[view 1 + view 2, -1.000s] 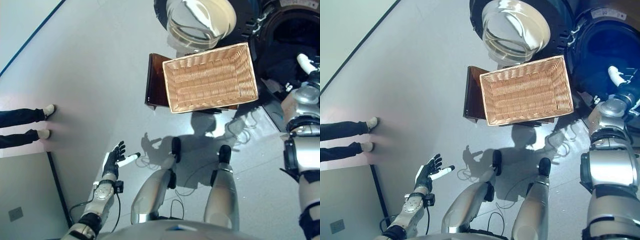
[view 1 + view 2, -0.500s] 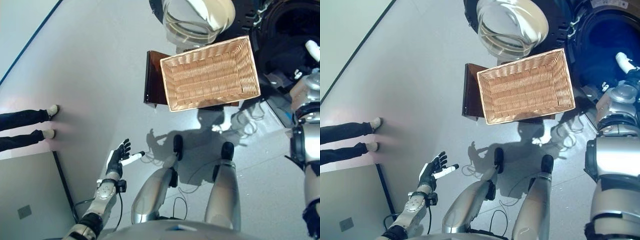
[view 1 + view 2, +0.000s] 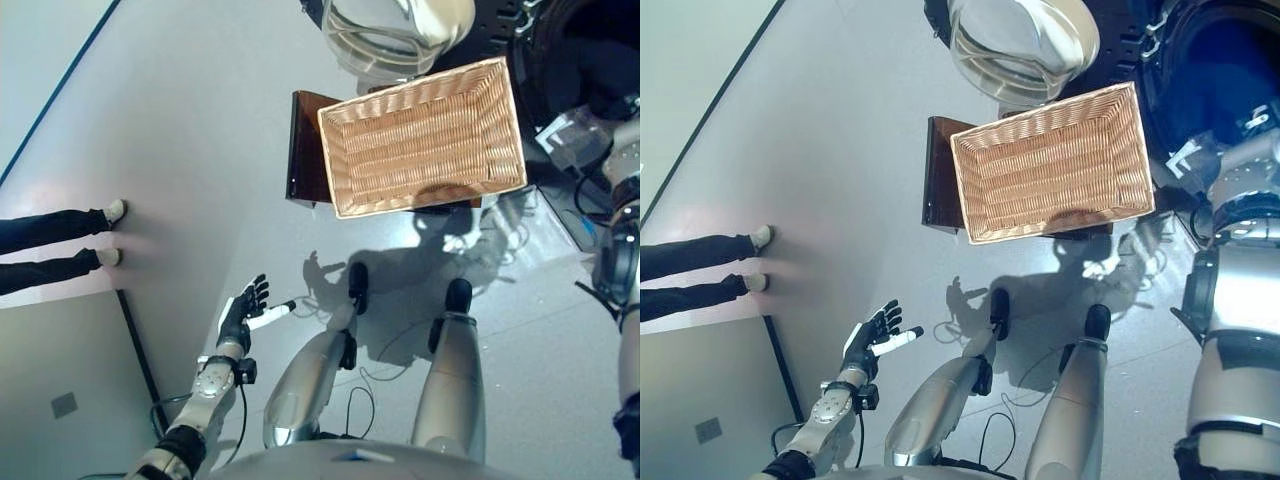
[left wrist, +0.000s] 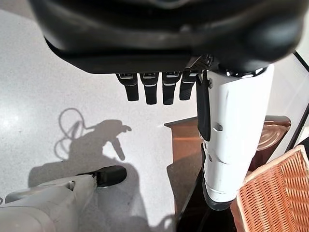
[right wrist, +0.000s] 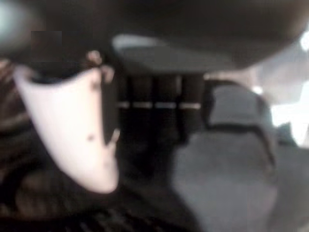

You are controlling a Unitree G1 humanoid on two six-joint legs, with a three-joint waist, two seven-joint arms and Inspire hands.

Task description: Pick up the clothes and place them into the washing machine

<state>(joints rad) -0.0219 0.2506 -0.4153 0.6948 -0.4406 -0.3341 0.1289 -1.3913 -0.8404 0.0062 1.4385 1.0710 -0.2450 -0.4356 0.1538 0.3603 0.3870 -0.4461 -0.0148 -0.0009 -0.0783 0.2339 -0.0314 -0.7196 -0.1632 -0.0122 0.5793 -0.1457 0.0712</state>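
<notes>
The wicker basket (image 3: 420, 135) rests empty on the low dark brown box (image 3: 305, 150) beside the washing machine. The machine's round glass door (image 3: 395, 30) hangs open, and dark blue cloth lies inside the drum (image 3: 1220, 70). My right arm (image 3: 1245, 190) reaches into the drum opening. In the right wrist view my right hand (image 5: 72, 130) has its fingers (image 5: 154, 104) closed on dark grey cloth (image 5: 227, 174) and holds it. My left hand (image 3: 243, 310) hangs open and empty over the floor at the lower left.
A person's legs and pale shoes (image 3: 60, 245) stand at the left edge. A dark line (image 3: 140, 350) runs across the floor near my left hand. Grey floor lies between the person and the box.
The camera has shifted a little. My right hand has gone deeper into the drum, so its white thumb has left the left eye view. My left hand stays open.
</notes>
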